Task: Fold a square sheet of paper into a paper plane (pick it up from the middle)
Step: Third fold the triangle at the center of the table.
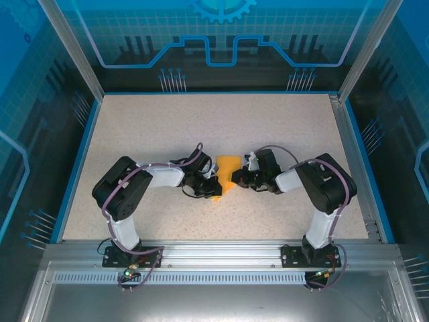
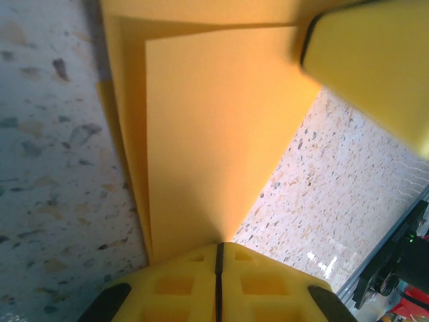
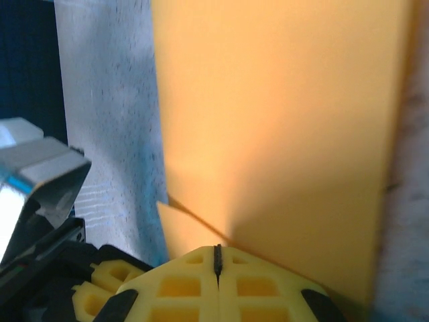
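Seen from above, much of the sheet of paper (image 1: 228,166) is covered by the two black wrist heads that meet over it at the middle of the table (image 1: 281,127). A far patch and a small near corner of orange are visible, so its full outline cannot be made out, nor whether it lies flat. The left gripper (image 1: 209,186) reaches in from the left and the right gripper (image 1: 236,180) from the right. Their fingertips are too small to judge from this height.

In the left wrist view the paper (image 2: 214,134) runs off the top of the frame, and a blurred yellow finger (image 2: 375,67) of the other arm crosses the top right corner. In the right wrist view the paper (image 3: 281,121) is soft with blur and cut off at the top. An out-of-focus grey metal part (image 3: 37,174) at the left cannot be identified.

The paper is thin, matt and orange-yellow with straight edges. The left wrist view shows it folded, one layer over another along a sharp crease. Both grippers have yellow plastic fingers moulded with square recesses. On each, the fingers are pressed together to a thin dark seam with the paper's edge running into it, so each pinches the sheet.

The table is pale and speckled, with a blue border. An aluminium rail (image 1: 221,253) along the near edge carries both arm bases. Blue patterned panels (image 1: 221,40) wall the far end and the sides. Purple-grey cables (image 1: 276,148) loop along the arms.
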